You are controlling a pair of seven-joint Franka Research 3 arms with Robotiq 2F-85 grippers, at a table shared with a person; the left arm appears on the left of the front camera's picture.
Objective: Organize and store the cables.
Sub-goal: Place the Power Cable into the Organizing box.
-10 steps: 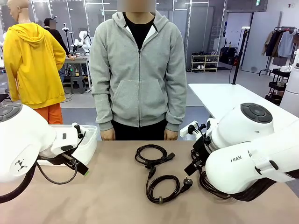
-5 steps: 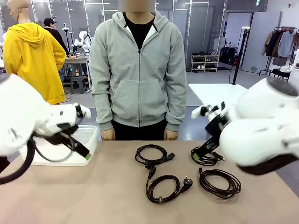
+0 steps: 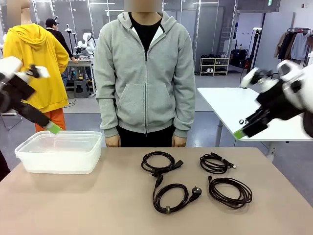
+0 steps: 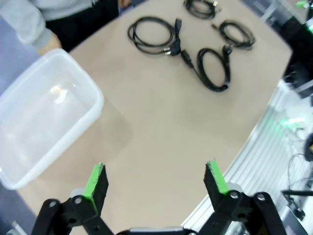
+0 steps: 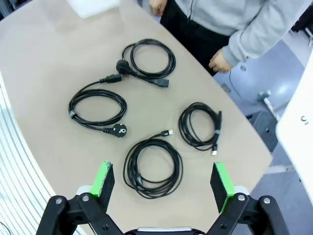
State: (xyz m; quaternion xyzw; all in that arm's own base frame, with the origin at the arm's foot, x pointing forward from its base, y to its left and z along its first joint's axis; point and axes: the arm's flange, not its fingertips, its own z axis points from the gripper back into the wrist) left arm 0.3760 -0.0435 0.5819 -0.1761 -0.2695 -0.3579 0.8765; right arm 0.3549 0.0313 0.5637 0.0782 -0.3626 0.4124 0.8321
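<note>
Front view faces across the table [image 3: 98, 205]; both wrist views look down, sharing the cables [image 5: 119, 129].

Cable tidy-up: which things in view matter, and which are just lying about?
For the job: four black cables on the table: cable near the person, plug cord, small coil, right-hand coil; likely the clear bin, for storing them.
Just lying about: white side table, low shelf, clothes rack.

Clear bin [image 4: 96, 105] partly off left edge.
</note>
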